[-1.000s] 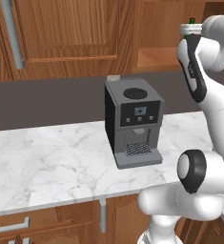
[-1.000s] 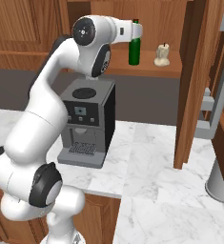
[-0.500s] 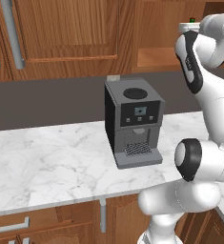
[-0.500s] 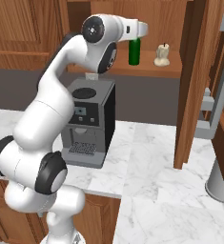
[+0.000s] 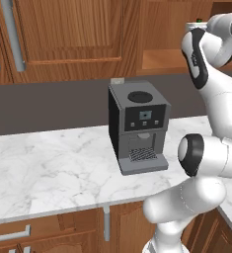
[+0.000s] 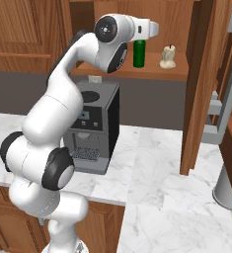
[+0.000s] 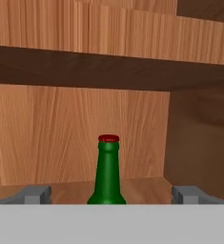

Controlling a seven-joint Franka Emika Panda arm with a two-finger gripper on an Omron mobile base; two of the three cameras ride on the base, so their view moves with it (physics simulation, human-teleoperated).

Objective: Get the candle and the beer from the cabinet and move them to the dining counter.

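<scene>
Spread wide, the tool (image 7: 111,193) is lined up on the beer (image 7: 107,171), its two grey fingertips (image 7: 35,194) seen far apart at either side of the bottle in the hand view, with nothing held between them. Going left to right across the right base view: the white arm is raised from the base, bent high over the coffee machine (image 6: 94,126) on the marble desk (image 6: 162,192), and the hand is carried up to the open cabinet (image 6: 184,29). Just past the hand, the beer (image 6: 139,53) is seen standing upright on the wooden shelf (image 6: 157,71), and a little further right the candle (image 6: 168,57) is found, small and pale, on the same shelf, near the bottle but apart from it. Further right again, the cabinet's side panel is met. In the left base view the same coffee machine (image 5: 137,126) is shown on the desk (image 5: 48,168), with the arm reaching up towards the upper right. The step in hand is judged to be the approach for picking up the beer; neither item has yet been taken off the shelf. Next, a straight advance is called for until the bottle's body sits between the fingers, then a firm close. Care should be taken that the candle is not nudged.
</scene>
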